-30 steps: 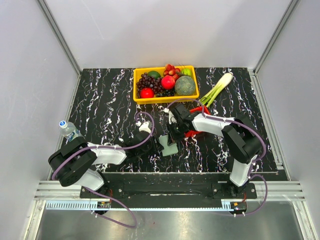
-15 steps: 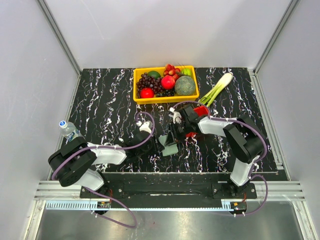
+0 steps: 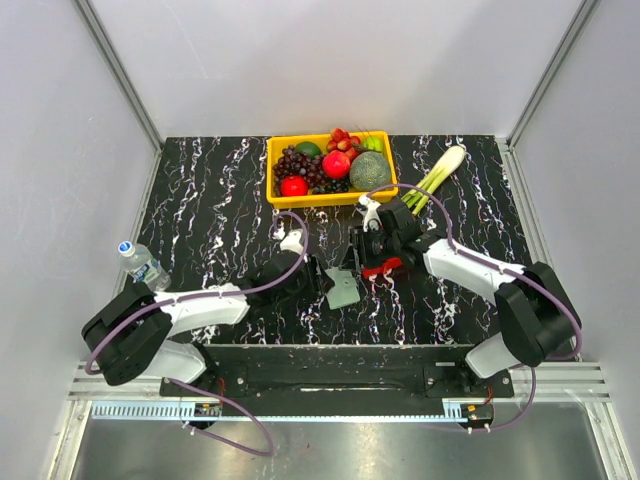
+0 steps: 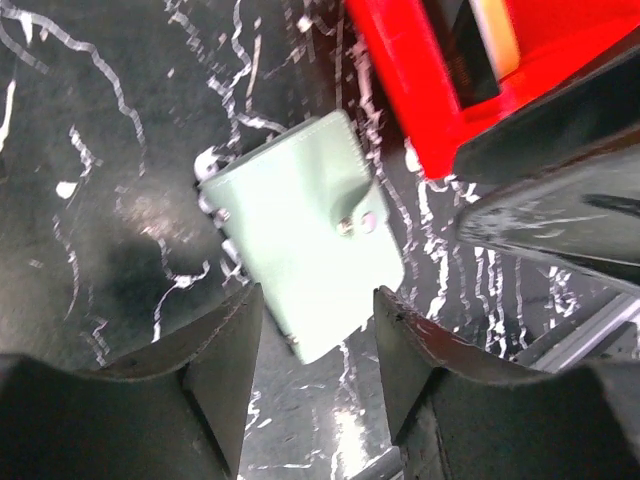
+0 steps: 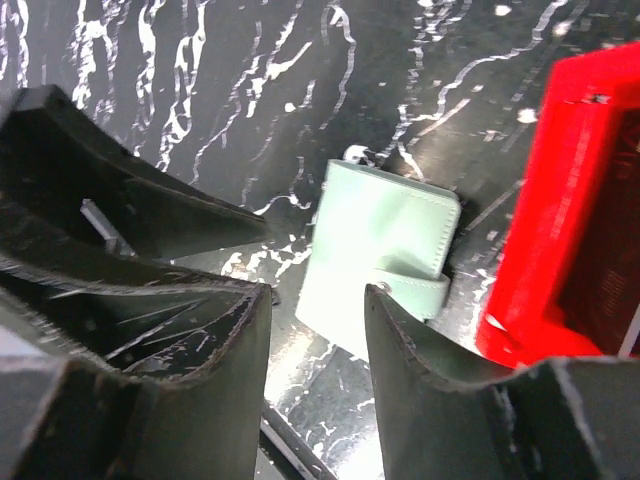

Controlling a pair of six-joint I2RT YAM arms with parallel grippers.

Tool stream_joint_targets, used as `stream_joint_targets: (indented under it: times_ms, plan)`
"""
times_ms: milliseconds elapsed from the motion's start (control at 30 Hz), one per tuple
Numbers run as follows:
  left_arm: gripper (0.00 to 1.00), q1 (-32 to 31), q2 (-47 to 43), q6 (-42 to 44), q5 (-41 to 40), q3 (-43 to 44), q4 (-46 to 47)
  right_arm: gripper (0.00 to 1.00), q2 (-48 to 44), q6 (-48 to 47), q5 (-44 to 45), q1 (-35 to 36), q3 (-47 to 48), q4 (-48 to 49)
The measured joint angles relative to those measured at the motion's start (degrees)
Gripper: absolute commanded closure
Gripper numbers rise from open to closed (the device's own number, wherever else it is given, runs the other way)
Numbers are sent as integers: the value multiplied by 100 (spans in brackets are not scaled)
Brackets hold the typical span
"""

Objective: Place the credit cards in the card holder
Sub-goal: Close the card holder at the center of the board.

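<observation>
The card holder (image 3: 342, 290), a pale grey-green pouch with its snap strap unfastened, lies flat on the black marbled table. It also fills the middle of the left wrist view (image 4: 300, 240) and the right wrist view (image 5: 385, 245). My left gripper (image 3: 320, 279) (image 4: 315, 310) is open just left of it, with the pouch's near corner below the gap and nothing held. My right gripper (image 3: 353, 266) (image 5: 318, 300) is open above its far right side, also holding nothing. A whitish credit card edge (image 4: 497, 40) with a dark one beside it shows inside the red basket (image 4: 420, 100).
The red mesh basket (image 3: 398, 264) (image 5: 560, 230) stands right of the pouch, partly under my right arm. At the back sit a yellow tray of fruit (image 3: 273, 170) and a leek (image 3: 437, 177). A water bottle (image 3: 140, 262) lies at the left.
Both grippers have opened. My right gripper has lifted off the card holder, and its arm has swung right. The pouch now lies free on the table.
</observation>
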Motion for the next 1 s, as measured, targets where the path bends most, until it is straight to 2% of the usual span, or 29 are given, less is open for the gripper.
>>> stream_joint_targets:
  times_ms: [67, 167, 200, 333, 467, 733, 1000]
  plan:
    - [48, 4, 22, 76, 28, 188, -44, 61, -140, -13, 234, -52, -83, -44]
    - [51, 63, 284, 197, 173, 667, -109, 76, -179, 7, 592, -122, -247, -140]
    - [53, 83, 413, 225, 227, 820, -101, 78, -179, -9, 684, -142, -304, -177]
    - [57, 190, 1005, 308, 520, 1309, -111, 80, -177, 15, 984, -160, -531, -328]
    - [57, 264, 1305, 315, 791, 1373, -280, 80, -177, 28, 1139, -197, -603, -402]
    - [60, 297, 1512, 334, 1274, 1421, -442, 79, -177, 33, 1139, -271, -619, -389]
    - [64, 297, 1639, 326, 1368, 1436, -433, 79, -177, 33, 1088, -289, -619, -389]
